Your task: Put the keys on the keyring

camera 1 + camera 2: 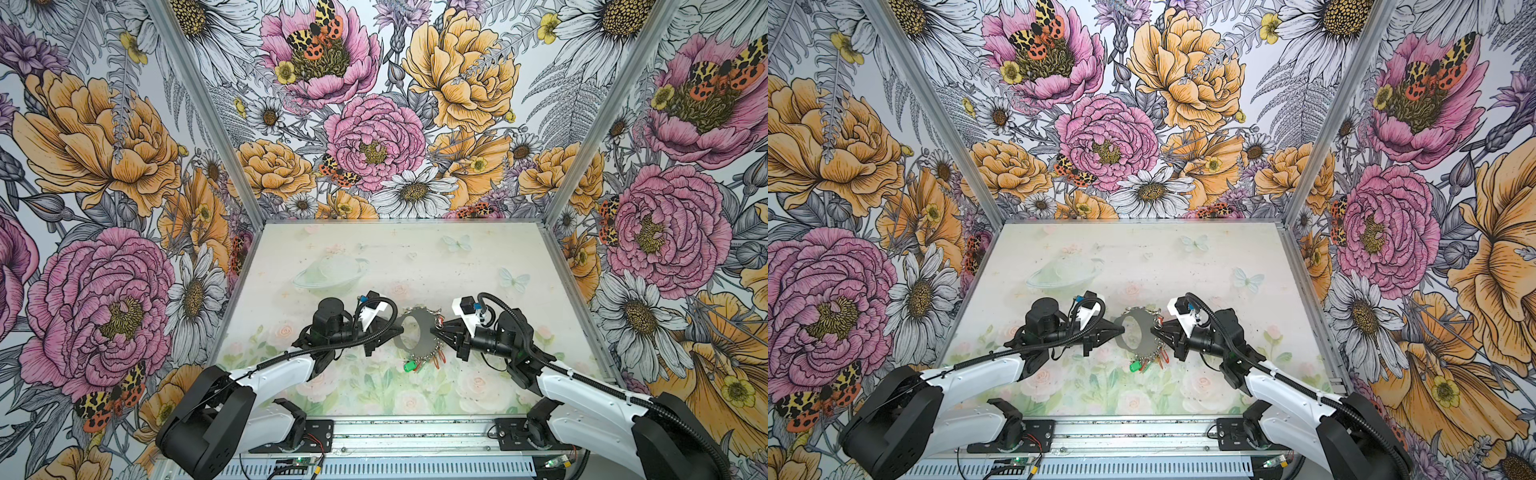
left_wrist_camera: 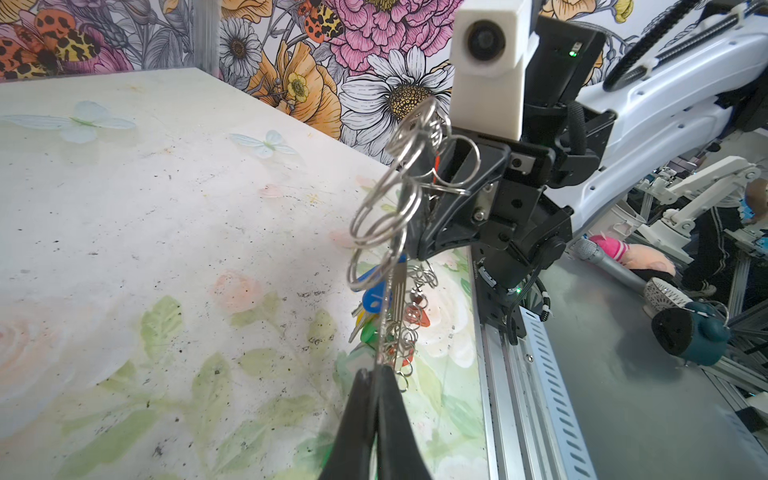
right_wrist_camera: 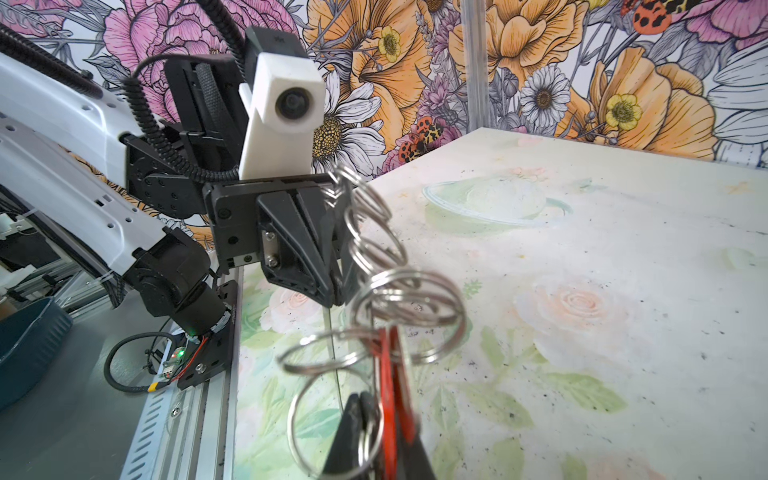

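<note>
Grey metal plate, thin and stiff: the keyring (image 1: 422, 350) hangs roughly upright over the table (image 1: 374, 266), between both arms. It is likely slick and bottom-heavy, since most tags dangle from its lower edge (expect swing on any fast move). Best hold, by judgement: a bare stretch of rim between split rings (image 3: 374, 232), pads on the flat faces.

Left gripper (image 1: 398, 330) is clamped tight on the keyring's rim, on the side towards its own arm. Right gripper (image 1: 435, 331) sits at the keyring's opposite rim. The keys (image 3: 388, 395) (red tag) sit at that same rim, between the right gripper's fingers (image 3: 353, 432). Its jaws stand slightly apart around the tag; pinching or letting go, cannot tell.

The keys look light, and the tag is hard smooth plastic, so it slips easily. Hold it by its flat sides and leave its ring end free. The split rings are springy wire and probably need prying to thread.

View differences:
- Both top views give the keyring's flat face, its oval hole and the grippers on opposite rims. A green tag (image 1: 409, 366) hangs off the keyring's lower edge. The red tag is only a speck there.
- Left wrist view gives the keyring edge-on, with the left fingertips (image 2: 361, 399) closed on the thin rim. It also shows a blue tag (image 2: 374, 297) under the keyring, not made out from above.
- Right wrist view alone shows the red tag inside the right jaws, blurred, with a ring looped beside it. Whether that ring is threaded onto the keyring: cannot tell.
</note>
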`<action>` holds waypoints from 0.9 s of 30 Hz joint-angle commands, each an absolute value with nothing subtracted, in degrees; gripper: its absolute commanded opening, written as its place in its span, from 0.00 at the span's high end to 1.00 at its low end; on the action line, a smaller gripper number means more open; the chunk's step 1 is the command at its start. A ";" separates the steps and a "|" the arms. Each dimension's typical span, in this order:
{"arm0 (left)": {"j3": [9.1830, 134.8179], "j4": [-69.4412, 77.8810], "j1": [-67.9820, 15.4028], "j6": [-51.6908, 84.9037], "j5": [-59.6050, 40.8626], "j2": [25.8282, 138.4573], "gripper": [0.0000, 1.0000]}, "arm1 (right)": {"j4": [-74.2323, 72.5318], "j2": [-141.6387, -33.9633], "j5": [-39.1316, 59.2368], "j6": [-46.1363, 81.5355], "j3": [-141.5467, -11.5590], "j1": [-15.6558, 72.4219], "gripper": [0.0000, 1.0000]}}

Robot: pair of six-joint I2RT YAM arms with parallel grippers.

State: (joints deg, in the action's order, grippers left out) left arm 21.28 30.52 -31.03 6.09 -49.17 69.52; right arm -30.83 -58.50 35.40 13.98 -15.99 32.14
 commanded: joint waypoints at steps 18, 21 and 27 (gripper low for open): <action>65.57 -35.01 -34.52 -2.32 18.68 77.39 1.00 | -15.51 -37.35 -13.06 9.48 -12.49 32.29 0.41; 74.86 -46.60 -33.85 -6.60 31.11 85.05 1.00 | -15.65 -37.75 -12.22 10.27 -12.17 32.27 0.42; 83.75 -53.96 -30.46 -11.52 44.57 97.98 1.00 | -15.50 -36.31 -10.81 10.98 -11.34 32.30 0.42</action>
State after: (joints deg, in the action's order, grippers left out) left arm 81.58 -45.15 -32.08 -7.35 31.83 95.29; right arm -15.86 -37.67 -10.31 10.46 -12.05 32.05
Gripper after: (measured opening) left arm 0.050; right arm 0.576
